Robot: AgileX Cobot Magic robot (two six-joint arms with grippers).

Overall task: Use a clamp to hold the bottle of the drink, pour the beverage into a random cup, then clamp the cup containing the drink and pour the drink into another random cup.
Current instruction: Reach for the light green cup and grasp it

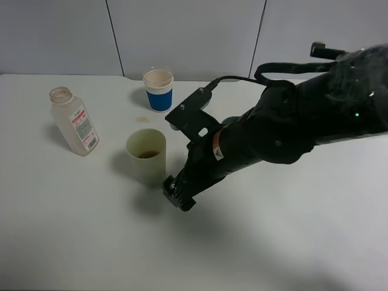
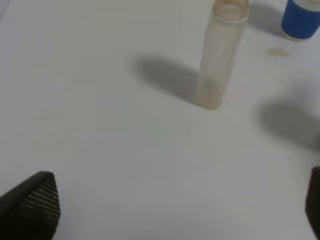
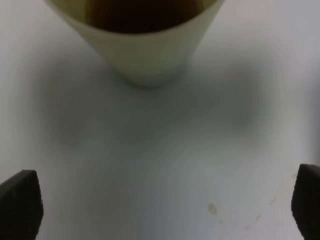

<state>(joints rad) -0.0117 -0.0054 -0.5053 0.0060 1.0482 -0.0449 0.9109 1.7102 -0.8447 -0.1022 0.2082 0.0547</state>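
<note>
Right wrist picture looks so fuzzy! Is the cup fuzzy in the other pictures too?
Right wrist view: the yellow-green cup is close, soft-edged, cut off at the rim. Exterior high view: it looks sharp, with a grey shadow beside it. Left wrist view: the bottle is slightly blurred.

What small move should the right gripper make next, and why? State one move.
Probably ease the right gripper forward until its open jaws straddle the yellow-green cup. The cup stands upright with the brown drink in it, and the jaws sit wide open just short of its base, holding nothing.
</note>
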